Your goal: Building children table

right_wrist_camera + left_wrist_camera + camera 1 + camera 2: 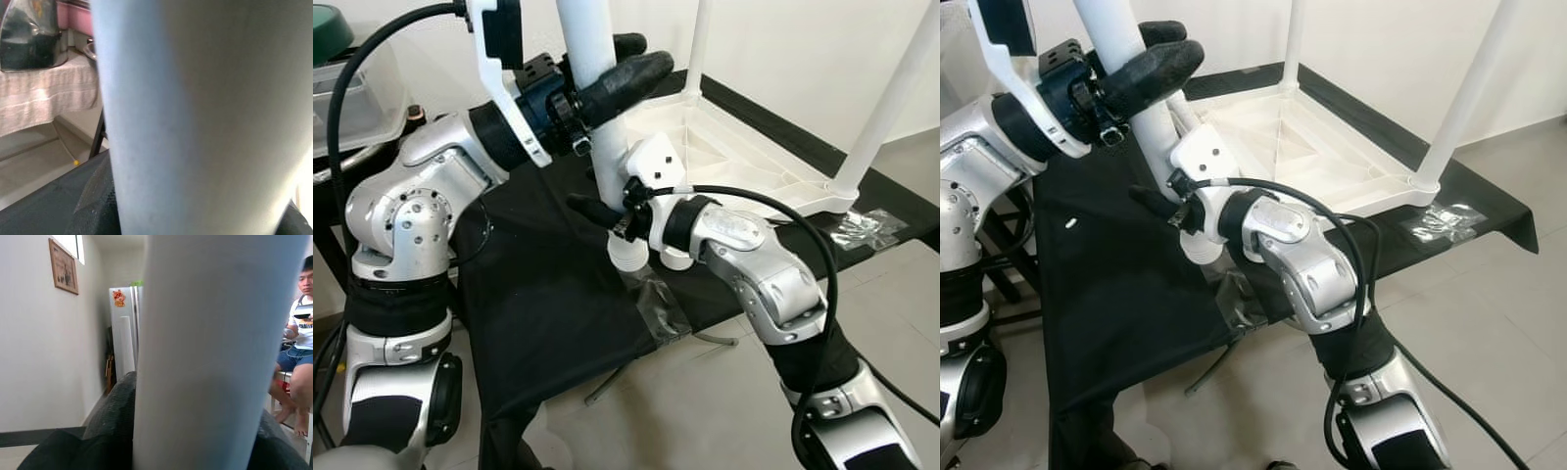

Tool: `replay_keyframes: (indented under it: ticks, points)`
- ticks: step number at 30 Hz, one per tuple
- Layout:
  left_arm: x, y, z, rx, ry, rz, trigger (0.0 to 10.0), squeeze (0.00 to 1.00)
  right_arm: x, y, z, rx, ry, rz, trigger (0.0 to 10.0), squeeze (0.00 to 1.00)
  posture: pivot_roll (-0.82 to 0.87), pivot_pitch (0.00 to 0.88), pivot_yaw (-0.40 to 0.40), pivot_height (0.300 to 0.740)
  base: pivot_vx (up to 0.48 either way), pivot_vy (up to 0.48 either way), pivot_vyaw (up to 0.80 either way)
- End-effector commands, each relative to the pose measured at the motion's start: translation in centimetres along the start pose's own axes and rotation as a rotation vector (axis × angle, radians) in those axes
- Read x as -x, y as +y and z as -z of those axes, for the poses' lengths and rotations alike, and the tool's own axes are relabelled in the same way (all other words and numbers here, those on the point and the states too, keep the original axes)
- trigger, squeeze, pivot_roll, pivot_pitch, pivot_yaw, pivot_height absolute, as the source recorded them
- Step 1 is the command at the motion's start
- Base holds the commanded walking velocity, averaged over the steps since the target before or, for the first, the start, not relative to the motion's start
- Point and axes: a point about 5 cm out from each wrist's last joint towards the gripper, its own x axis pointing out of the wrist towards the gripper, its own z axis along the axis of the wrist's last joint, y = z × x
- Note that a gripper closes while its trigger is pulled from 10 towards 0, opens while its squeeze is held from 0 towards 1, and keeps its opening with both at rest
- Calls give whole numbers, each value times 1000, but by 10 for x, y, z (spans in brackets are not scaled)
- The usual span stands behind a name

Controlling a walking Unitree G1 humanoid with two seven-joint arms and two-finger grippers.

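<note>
Left eye view shows us holding a white table leg (590, 59) upright with both grippers in front of an upturned white tabletop (744, 162), which lies on a black cloth (548, 294). Our left gripper (612, 69) is closed around the leg high up, its black fingers (626, 80) wrapped across the tube. Our right gripper (607, 211) clamps the same leg low down, just above its foot, which hangs in the air above the cloth, clear of the corner sockets. Two other legs (886, 103) already stand on the far corners. We judge the main risk to be the leg going in tilted: with two grips on one tube, any mismatch between the arms could jam it or lever the light tabletop across the cloth. Pushing down off-centre could also tip the tabletop and shake the standing legs. A clear plastic bag (862, 227) lies on the cloth beside the far right leg; its contents are too small to tell. A clear bin (357, 88) sits at far left, contents unclear.
</note>
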Motion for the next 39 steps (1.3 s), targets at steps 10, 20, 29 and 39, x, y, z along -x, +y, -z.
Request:
replay_keyframes:
  ticks: [10,20,29,39]
  points:
    - [-7,-8,2,61,-16,94,0,0,-6,11,2,-65,-26,-69,10000,0,-20,58,11,740,0,0,0]
    - [-11,-21,13,138,69,319,0,0,12,14,-6,-62,-85,-380,10000,859,-24,44,6,740,0,0,0]
    - [-24,-40,17,280,42,552,0,0,8,29,14,-156,-25,-576,10000,0,-17,45,-1,740,0,0,0]
    - [-50,-66,1,318,-19,651,0,0,-3,42,21,-241,-24,-641,0,0,-21,48,-3,740,0,0,0]
